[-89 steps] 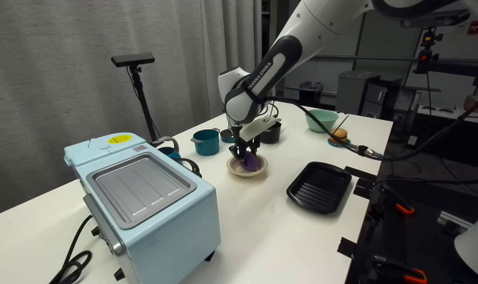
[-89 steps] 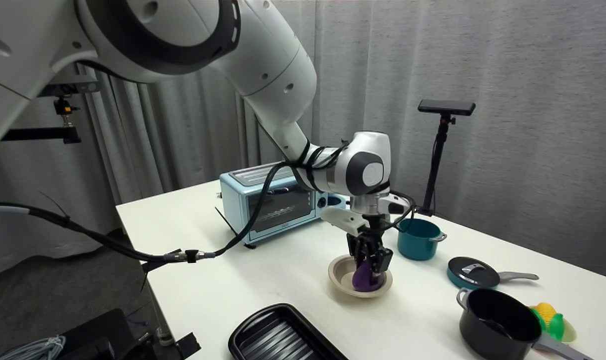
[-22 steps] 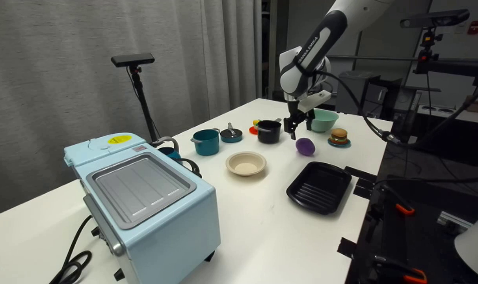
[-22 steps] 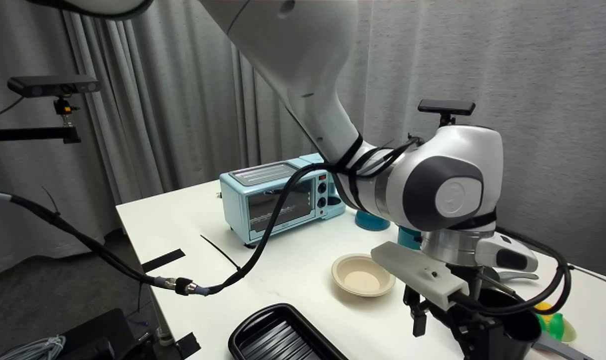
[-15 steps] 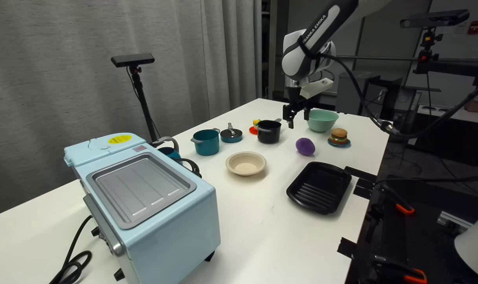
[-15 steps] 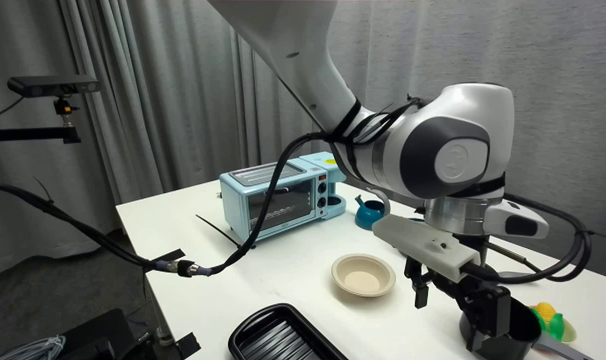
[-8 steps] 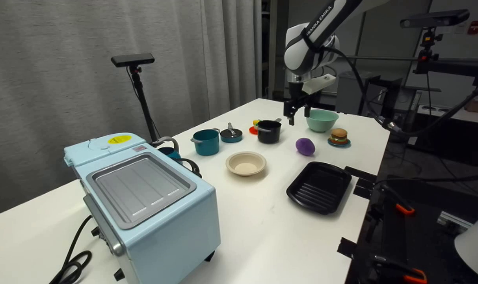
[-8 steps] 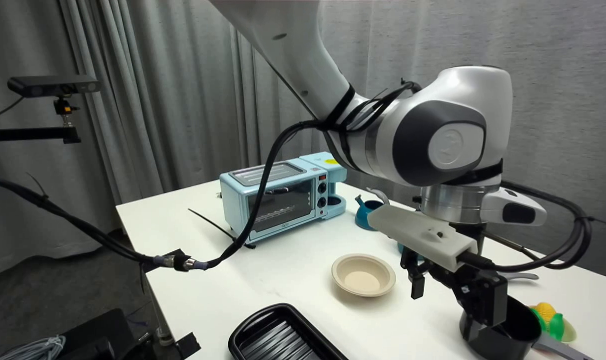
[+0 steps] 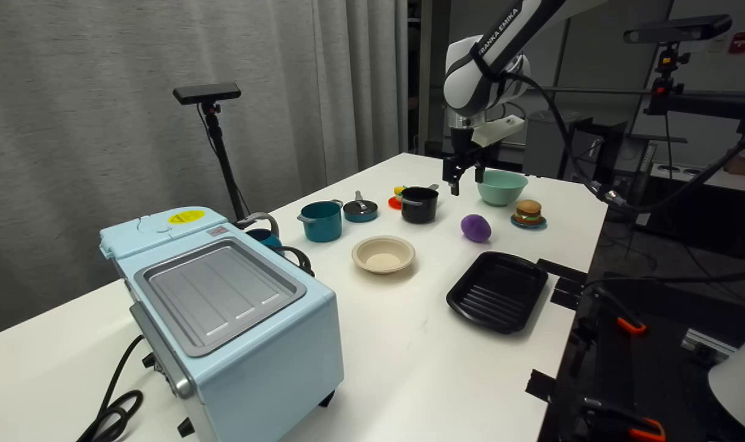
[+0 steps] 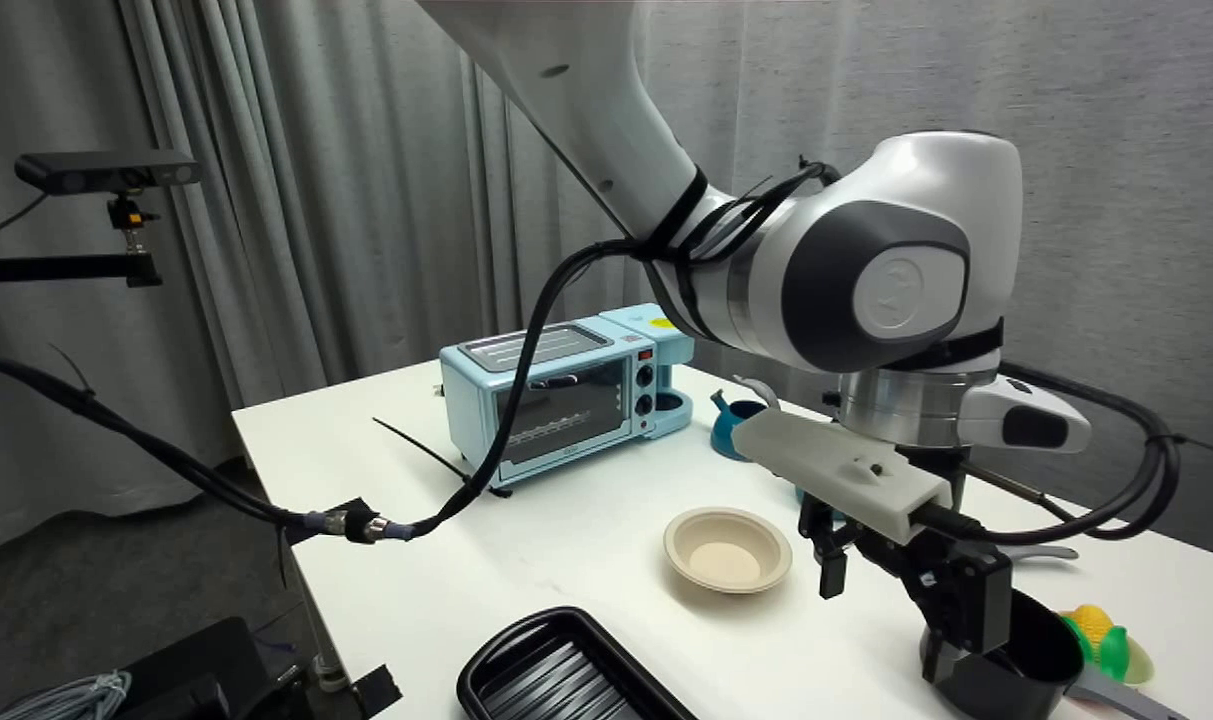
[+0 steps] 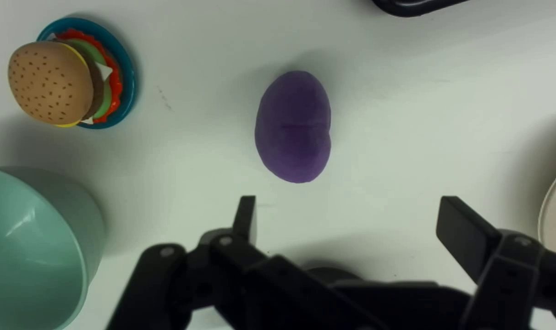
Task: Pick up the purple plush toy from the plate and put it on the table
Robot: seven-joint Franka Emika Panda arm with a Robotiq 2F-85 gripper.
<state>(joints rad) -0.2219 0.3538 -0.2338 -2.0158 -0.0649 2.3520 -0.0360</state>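
The purple plush toy (image 9: 475, 228) rests on the white table (image 9: 409, 350), between the black pot and the black tray. In the wrist view the toy (image 11: 294, 128) lies beyond the fingertips, touching nothing but the tabletop. An exterior view (image 10: 566, 550) of the table does not show it. The beige plate (image 9: 360, 263) holds nothing; its inside is bare in both exterior views, and its rim (image 11: 548, 206) enters the wrist view at the right. My gripper (image 9: 467, 183) hangs above the table near the mint bowl. Its jaws stand wide apart with nothing between them (image 11: 346, 219).
The mint bowl (image 11: 35, 256) and a toy burger (image 11: 53, 87) on a small teal plate lie to the left in the wrist view. The black pot (image 10: 1016, 670) is to one side of the gripper. A ridged black tray (image 9: 498, 291), teal pot (image 9: 322, 222) and blue toaster oven (image 10: 556, 400) also stand here.
Earlier the gripper was down at the toy in the plate. The toy has since moved onto the table and been let go. The gripper has risen away and is now almost still.
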